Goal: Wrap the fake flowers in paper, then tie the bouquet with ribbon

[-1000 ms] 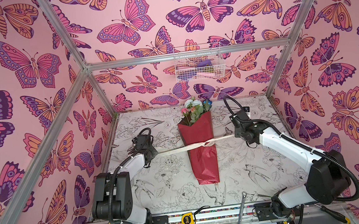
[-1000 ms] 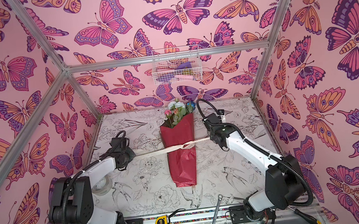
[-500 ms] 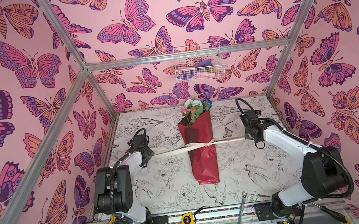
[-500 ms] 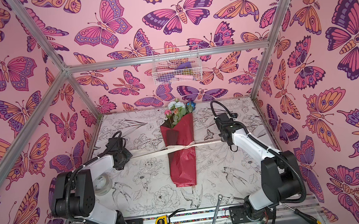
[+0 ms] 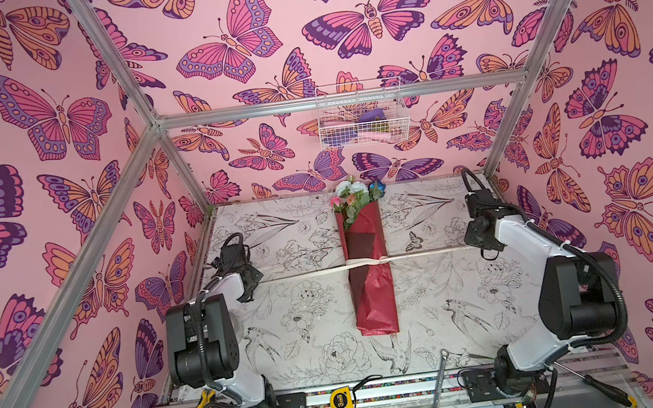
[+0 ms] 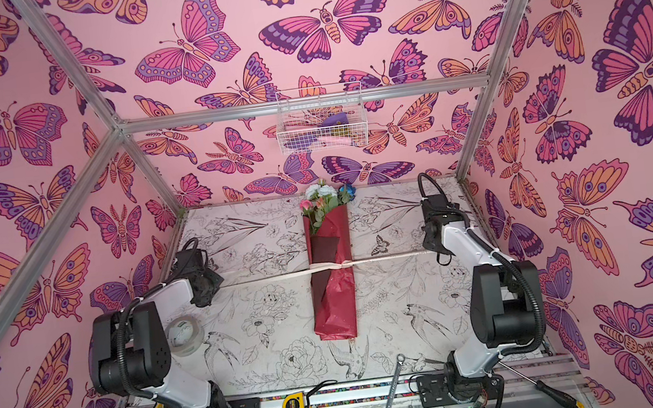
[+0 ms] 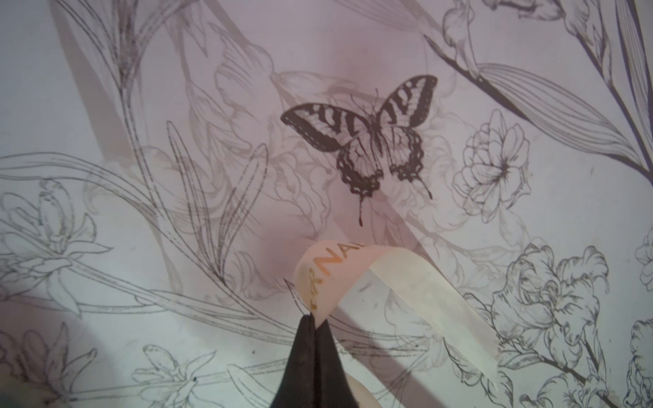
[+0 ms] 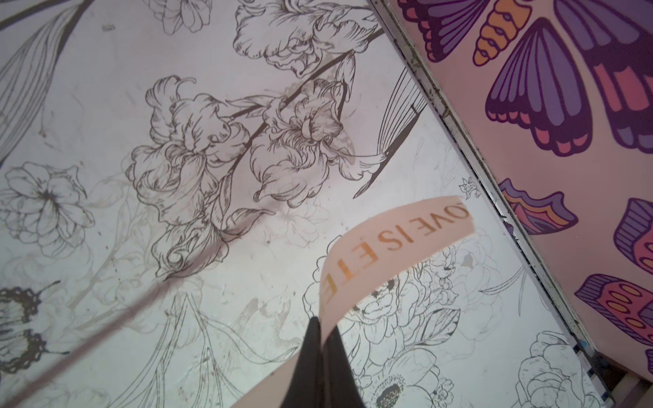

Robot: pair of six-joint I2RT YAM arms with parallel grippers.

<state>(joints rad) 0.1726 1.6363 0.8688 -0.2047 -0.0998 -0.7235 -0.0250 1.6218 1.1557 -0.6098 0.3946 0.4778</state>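
So the bouquet (image 5: 371, 292) is lying flat down the middle of the bench (image 5: 445, 308), flower heads toward the back edge and the tail of its red paper pointing at the front edge. A cream ribbon (image 5: 303, 273) runs straight across it from side to side, with a small knot (image 5: 368, 262) sitting on top of the wrap about halfway along. The left gripper (image 7: 313, 322) is pinched tight on one ribbon end over by the left edge, and the right gripper (image 8: 322, 326) is pinched tight on the other end near the right edge. The ribbon looks stretched taut between them. My read is the first knot is basically cinched, so the tying is mostly there. What's left is maybe a second knot or a bow, then letting go. Can't tell how snug it really is.
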